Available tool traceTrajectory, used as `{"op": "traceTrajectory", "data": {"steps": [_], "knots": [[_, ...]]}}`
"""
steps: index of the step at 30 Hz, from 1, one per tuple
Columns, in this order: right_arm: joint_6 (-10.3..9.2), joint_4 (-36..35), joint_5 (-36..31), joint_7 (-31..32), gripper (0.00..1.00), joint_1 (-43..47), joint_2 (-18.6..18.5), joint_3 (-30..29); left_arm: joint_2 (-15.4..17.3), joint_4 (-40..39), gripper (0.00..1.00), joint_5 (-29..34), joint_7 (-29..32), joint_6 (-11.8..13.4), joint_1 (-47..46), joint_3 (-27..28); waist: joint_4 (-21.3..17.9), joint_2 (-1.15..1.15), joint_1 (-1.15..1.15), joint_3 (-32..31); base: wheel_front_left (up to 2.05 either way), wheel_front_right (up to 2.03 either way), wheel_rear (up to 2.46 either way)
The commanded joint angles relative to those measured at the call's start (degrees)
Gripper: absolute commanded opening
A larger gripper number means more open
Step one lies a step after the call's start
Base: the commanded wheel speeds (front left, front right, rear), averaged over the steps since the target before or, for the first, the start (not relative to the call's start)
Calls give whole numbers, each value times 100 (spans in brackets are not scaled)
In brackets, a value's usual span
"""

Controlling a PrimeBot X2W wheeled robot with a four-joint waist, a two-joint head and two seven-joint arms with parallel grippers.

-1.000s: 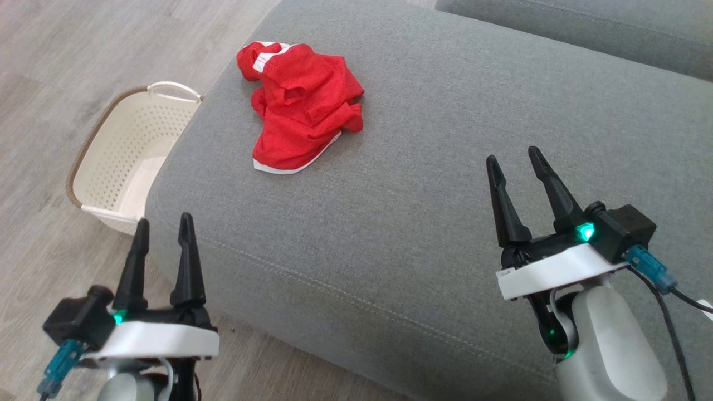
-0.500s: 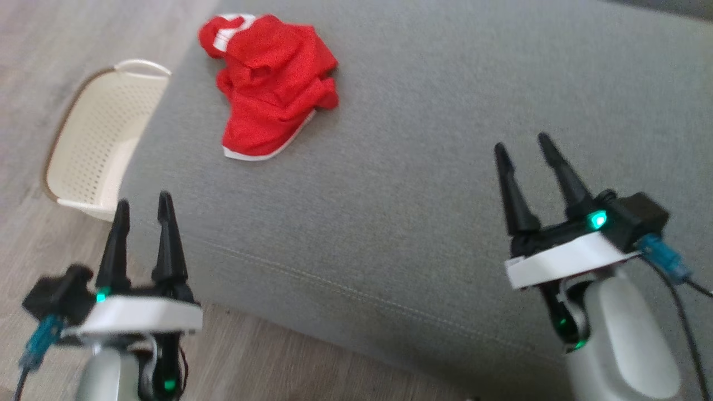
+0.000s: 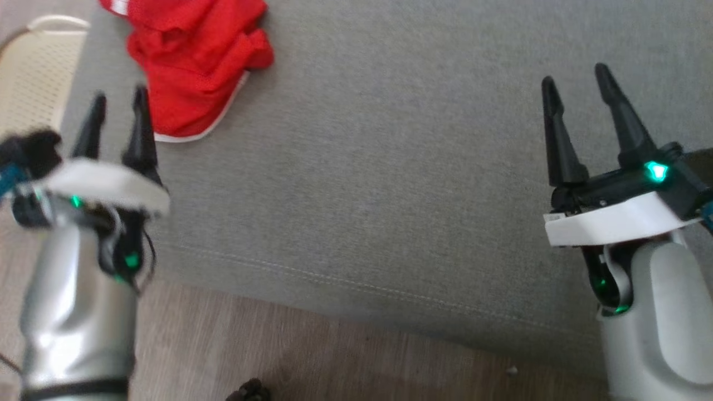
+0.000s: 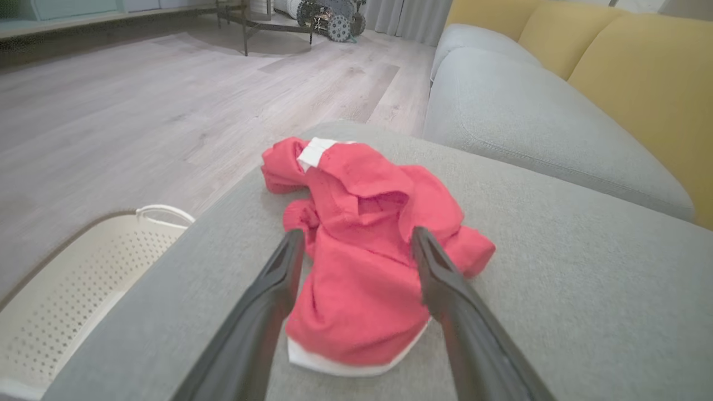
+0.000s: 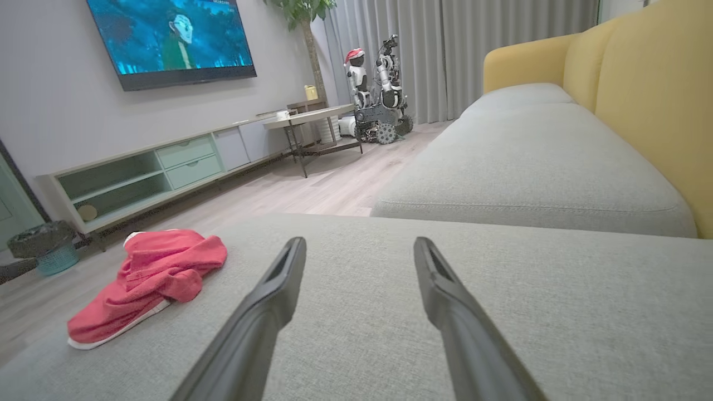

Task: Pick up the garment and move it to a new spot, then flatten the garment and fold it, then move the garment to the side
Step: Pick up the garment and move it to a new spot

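Grey sofa cushion (image 3: pixel 390 167), broad and bare but for one item, carries the job. A cream perforated basket (image 3: pixel 33 72) sits on the floor against the cushion's left side. The red garment (image 3: pixel 189 67), white-trimmed, lies in a crumpled heap on the cushion top, near its left edge & toward the far side. L pincer (image 3: pixel 120 94) hangs over the cushion's left front, jaws spread wide, empty, aimed at the heap. From its wrist cam the cloth sits framed between the two fingers, no contact visible. R pincer (image 3: pixel 575 75) hovers over the cushion's right part, well apart from the cloth, likewise wide open, nothing held. Step in hand, by the look of it: approach for the 1st pick-up, w/ nothing flattened or folded yet. Next move prob. needs the L arm to go fwd & down onto a raised fold, then close on enough fabric to lift the whole heap w/o dragging it off the cushion's left edge.
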Motion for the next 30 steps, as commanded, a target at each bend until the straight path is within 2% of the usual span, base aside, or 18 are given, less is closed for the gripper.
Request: {"op": "traceTrajectory", "data": {"steps": [1, 9, 12, 16, 21, 22, 23, 30], "knots": [[20, -255, -33, 23, 100, -147, 33, 132, 299, -130, 100, 4, -2, -23, -196, 167, -162, 0, -1, 209, 0, 0, 0], [20, -599, -79, 53, 100, -289, 51, 162, 672, 980, 100, -185, 470, -57, -1457, 53, -417, 0, -1, 677, 0, 0, 0], [20, -658, -92, 25, 100, -328, 46, 127, 780, 1441, 100, -270, 594, 37, -1884, 163, -495, 0, -1, 836, 0, 0, 0], [20, -681, -105, -13, 100, -383, 38, 128, 905, 1995, 100, -184, 631, 144, -2348, 121, -574, 0, -1, 991, 0, 0, 0], [20, -650, -125, -81, 100, -451, 76, 151, 979, 2624, 100, -138, 631, 126, -2741, 27, -657, 0, -1, 1084, 0, 0, 0], [20, -643, -127, -91, 100, -460, 81, 152, 982, 2727, 62, -144, 615, 114, -2800, 15, -665, 0, -1, 1096, 0, 0, 0], [20, -638, -128, -102, 100, -468, 87, 142, 985, 2811, 0, -146, 574, 103, -2855, 2, -670, 0, -1, 1108, 0, 0, 0], [20, -409, -122, -237, 100, -407, 137, 160, 986, 3086, 0, -164, -196, -1, -2890, -89, -679, 0, -1, 792, 0, 0, 0]]}}
